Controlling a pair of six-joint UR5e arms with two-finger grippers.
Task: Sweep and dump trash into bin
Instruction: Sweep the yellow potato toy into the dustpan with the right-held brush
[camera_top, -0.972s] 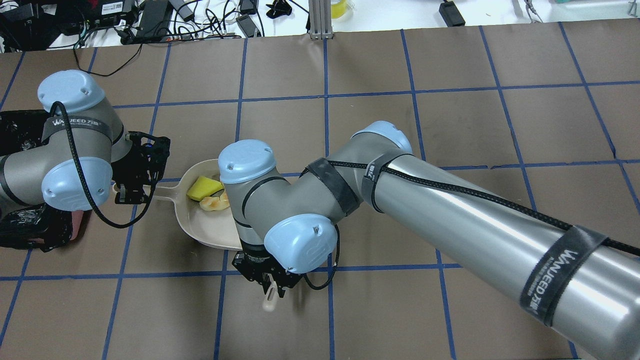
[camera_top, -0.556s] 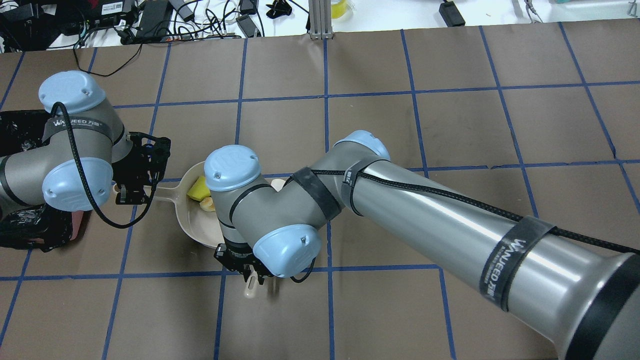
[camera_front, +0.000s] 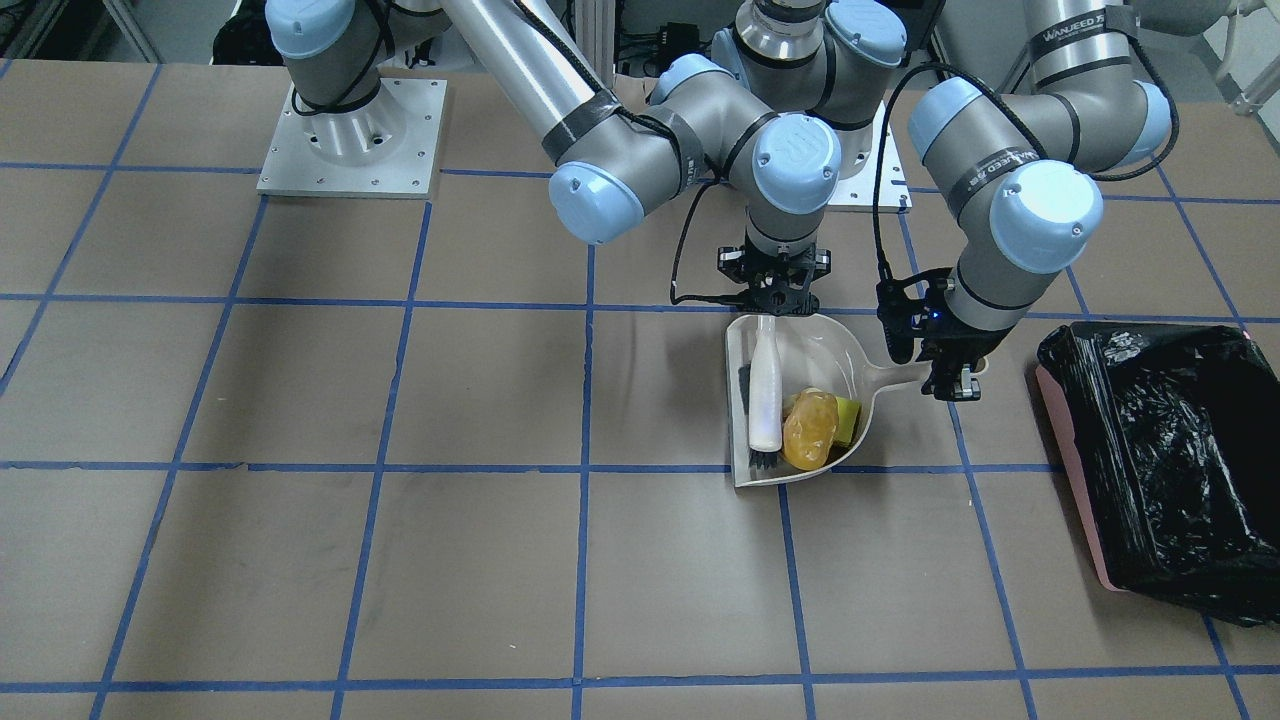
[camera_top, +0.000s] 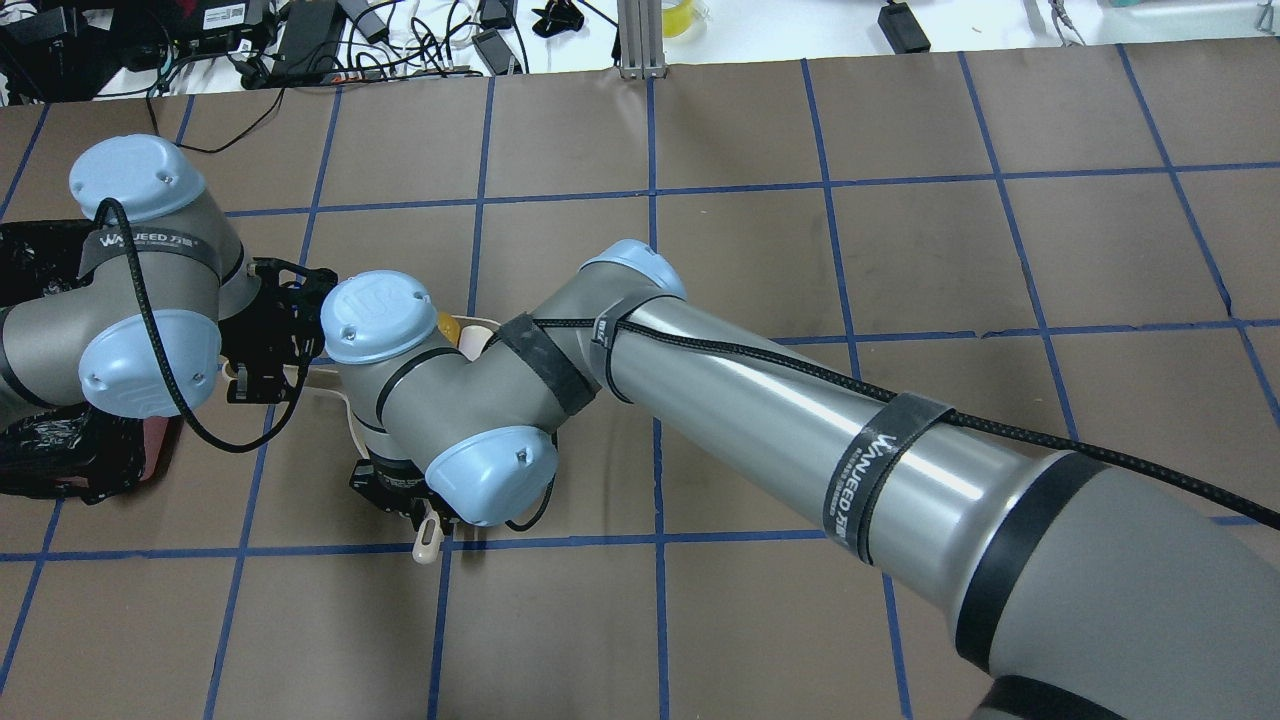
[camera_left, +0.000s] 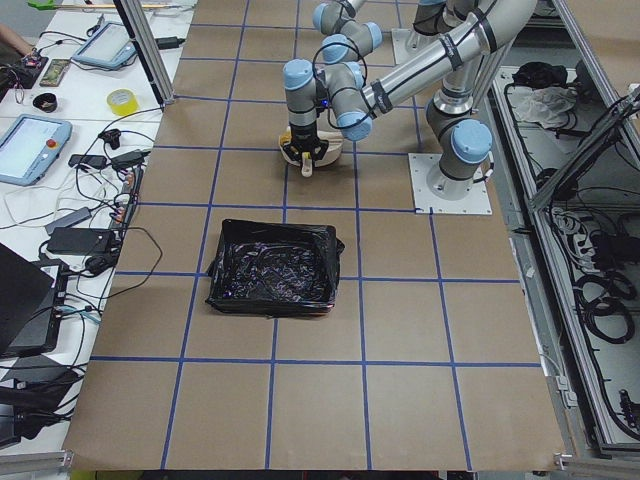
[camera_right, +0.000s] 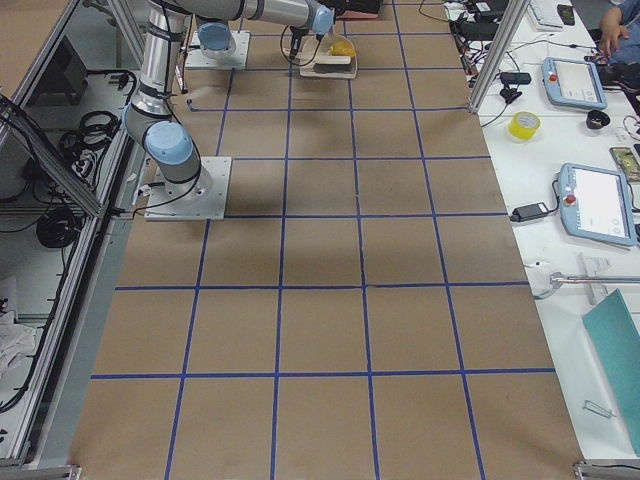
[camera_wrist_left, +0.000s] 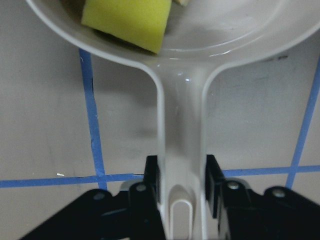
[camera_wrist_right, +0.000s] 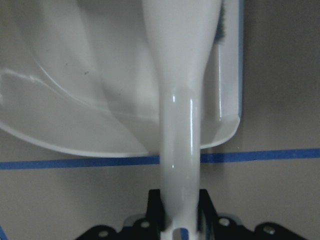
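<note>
Clock: read on the front-facing view, 12 toward the robot's base.
Bin (camera_front: 1075, 475): nearest, at the worktop's 3 o'clock side; pink wall, crinkly black liner (camera_front: 1160, 440). It stands apart from the pan, at the pan's 3 o'clock.
Pan (camera_front: 812, 348): beige, level with the bin's far end. Its straight mouth faces 9 o'clock and its handle points to 3 o'clock, toward the bin.
Lump (camera_front: 808, 432): glossy golden yellow, inside the pan at its 6 o'clock end, just beside the brush.
Wedge (camera_front: 849, 413): yellow, inside the pan against the back wall, at the lump's 2 o'clock and touching it.
Croissant (camera_front: 795, 402): only a tan sliver shows at the lump's 12 o'clock; the rest is hidden.
Brush (camera_front: 765, 385): white, lying inside the pan along the mouth, with dark bristles at 6 o'clock and the handle running to 12.
Left hand (camera_front: 950, 385): clenched on the pan's handle, one finger on each side of it.
Right hand (camera_front: 772, 305): farthest, clamped on the brush's handle end at the pan's 12 o'clock rim.
Worktop (camera_front: 400, 550): brown, gridded with blue tape.
</note>
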